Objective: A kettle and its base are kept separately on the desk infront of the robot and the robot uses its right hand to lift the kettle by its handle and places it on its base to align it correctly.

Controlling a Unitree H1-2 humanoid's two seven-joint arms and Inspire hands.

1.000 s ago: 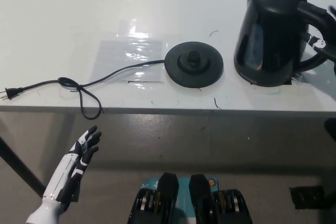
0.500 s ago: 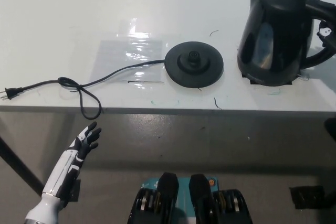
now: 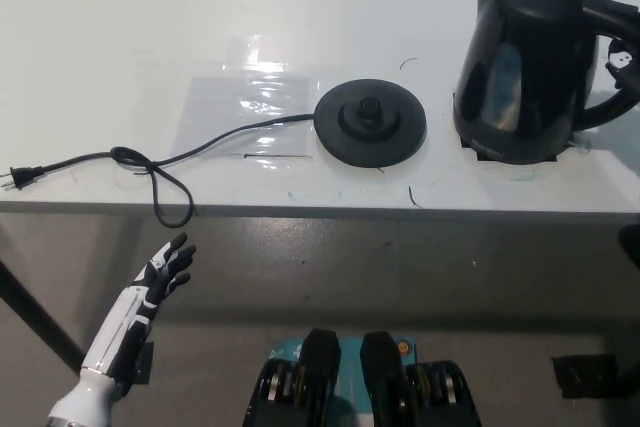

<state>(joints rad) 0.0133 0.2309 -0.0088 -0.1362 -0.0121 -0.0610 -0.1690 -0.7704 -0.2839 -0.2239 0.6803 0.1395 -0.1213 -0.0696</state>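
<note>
Black kettle (image 3: 520, 62) standing far right on white desk (image 3: 120, 37), right of base (image 3: 370, 124). Right hand (image 3: 624, 62) gripping kettle handle (image 3: 612, 22). Left hand (image 3: 165, 272) hanging near left, fingers spread, holding nothing.

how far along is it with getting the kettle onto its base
Early. Nothing is placed yet: the kettle stands on the desk to the right of its base, apart from it. In hand: the right hand shows only as a sliver at the kettle's handle at the picture's edge; its grip cannot be judged. The left hand rests open below the desk edge. Left: lift, carry across, seat it on the base.
</note>
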